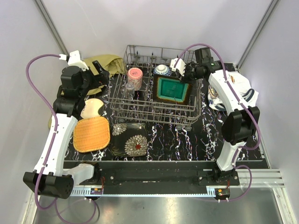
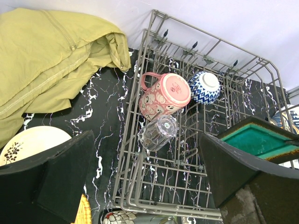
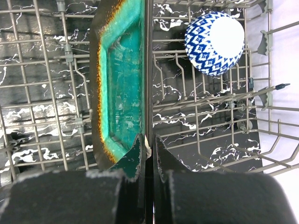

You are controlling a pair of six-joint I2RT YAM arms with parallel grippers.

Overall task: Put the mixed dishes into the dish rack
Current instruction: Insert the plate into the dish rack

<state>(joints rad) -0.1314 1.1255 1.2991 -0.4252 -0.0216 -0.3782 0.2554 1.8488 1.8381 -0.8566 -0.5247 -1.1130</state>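
Observation:
The grey wire dish rack (image 1: 140, 111) stands at mid-table. In it lie a pink cup (image 1: 134, 77) upside down, a clear glass (image 1: 129, 87) and a blue-and-white bowl (image 1: 162, 70). A teal square plate (image 1: 172, 89) leans tilted in the rack's right half. My right gripper (image 3: 148, 142) is shut on the rim of that teal plate (image 3: 121, 70). My left gripper (image 2: 147, 137) hangs open and holds nothing above the table, left of the rack. An orange woven plate (image 1: 91, 134), a cream plate (image 1: 92, 108) and dark floral plates (image 1: 129, 139) lie on the table left of and in front of the rack.
An olive-yellow cloth (image 1: 105, 63) is bunched at the back left, beside the rack. A white printed cloth (image 1: 243, 91) lies at the right edge under the right arm. White walls close in the table on three sides.

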